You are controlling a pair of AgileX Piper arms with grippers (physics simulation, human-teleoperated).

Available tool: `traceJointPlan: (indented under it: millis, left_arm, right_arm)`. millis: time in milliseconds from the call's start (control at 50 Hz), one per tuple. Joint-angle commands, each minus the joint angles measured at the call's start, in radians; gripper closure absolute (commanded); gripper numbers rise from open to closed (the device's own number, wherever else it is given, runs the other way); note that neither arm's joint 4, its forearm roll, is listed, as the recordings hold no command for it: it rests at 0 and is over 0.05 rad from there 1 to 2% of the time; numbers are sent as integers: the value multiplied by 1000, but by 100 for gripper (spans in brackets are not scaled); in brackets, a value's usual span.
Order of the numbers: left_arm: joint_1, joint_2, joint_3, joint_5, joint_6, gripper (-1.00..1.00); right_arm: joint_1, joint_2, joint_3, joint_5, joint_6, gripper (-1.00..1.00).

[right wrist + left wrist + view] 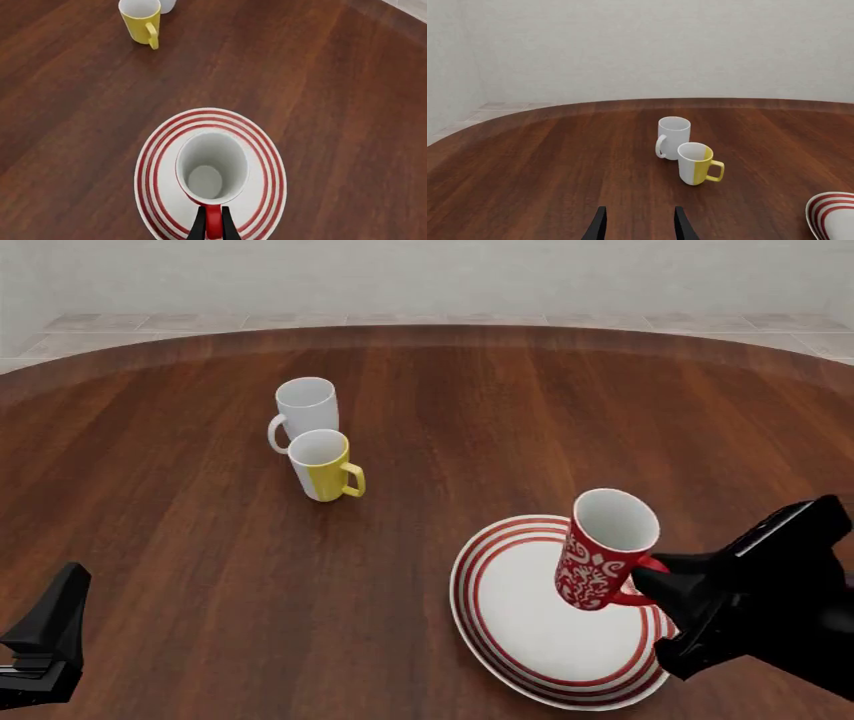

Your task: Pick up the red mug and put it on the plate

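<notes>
Wide bare table [174, 570] between left gripper [639, 225] and plate [534, 640]. Obstacles: yellow mug [322, 465] and white mug [304, 410], touching, far left of centre. Plate centre occupied by red mug [607, 550], pinched at handle by right gripper [213, 227].

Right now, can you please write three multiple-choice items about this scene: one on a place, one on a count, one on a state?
1. Where is the red mug?
A. over the plate
B. beside the white mug
C. at the table's far edge

2. How many mugs are in view?
A. two
B. three
C. four

3. What is the right gripper doing?
A. hanging open
B. shut on the plate's rim
C. shut on the red mug's handle

Key: 1 A, the front view shows it above the plate's ringed area. 2 B, red, white and the yellow mug. 3 C, the right wrist view shows both fingers pinching the handle.
</notes>
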Motion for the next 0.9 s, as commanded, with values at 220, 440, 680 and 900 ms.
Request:
traceJointPlan:
  millis: [220,440,680,900]
  left_arm:
    - [0,0,0,0,0,-100]
    - [0,0,0,0,0,-100]
    - [0,0,0,0,0,-100]
    - [0,0,0,0,0,-100]
  right_arm:
    - [9,61,11,-57,16,100]
    - [13,89,22,-88,28,100]
    - [32,132,28,-131,40,100]
    - [34,154,46,-163,54,100]
